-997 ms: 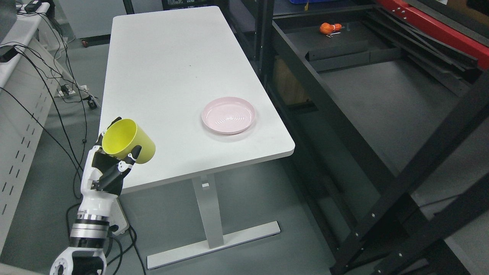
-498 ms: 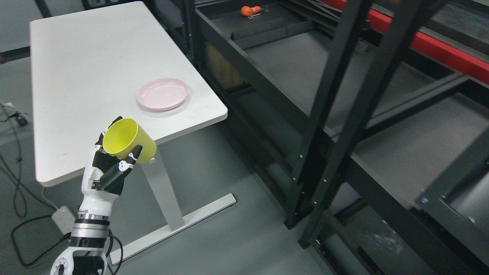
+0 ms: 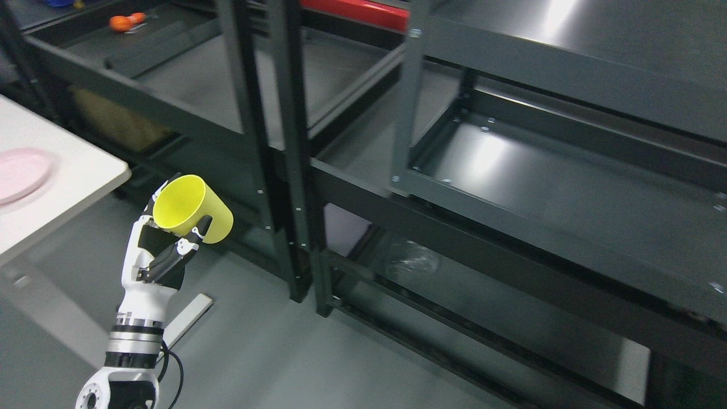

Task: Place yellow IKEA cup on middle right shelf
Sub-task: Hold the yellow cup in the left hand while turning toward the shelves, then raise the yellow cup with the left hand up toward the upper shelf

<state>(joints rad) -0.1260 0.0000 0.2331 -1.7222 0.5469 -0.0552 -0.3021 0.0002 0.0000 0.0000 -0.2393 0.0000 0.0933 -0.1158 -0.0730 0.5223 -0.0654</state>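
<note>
Fingers [image 3: 187,241] of the left hand [image 3: 156,255] are wrapped round the yellow cup [image 3: 192,209] — tipped, mouth up and leftward — held in the air left of the dark metal shelving [image 3: 295,170], with the white table [image 3: 85,176] and pink plate [image 3: 20,173] farther left.

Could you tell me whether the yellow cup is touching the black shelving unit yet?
Apart. In the head view the yellow cup is held in the left hand, with the lower part of the shelving unit visible behind it.

The left hand [image 3: 162,253] grips a tilted yellow cup [image 3: 192,209]; dark shelves [image 3: 511,187] stand to its right.
</note>
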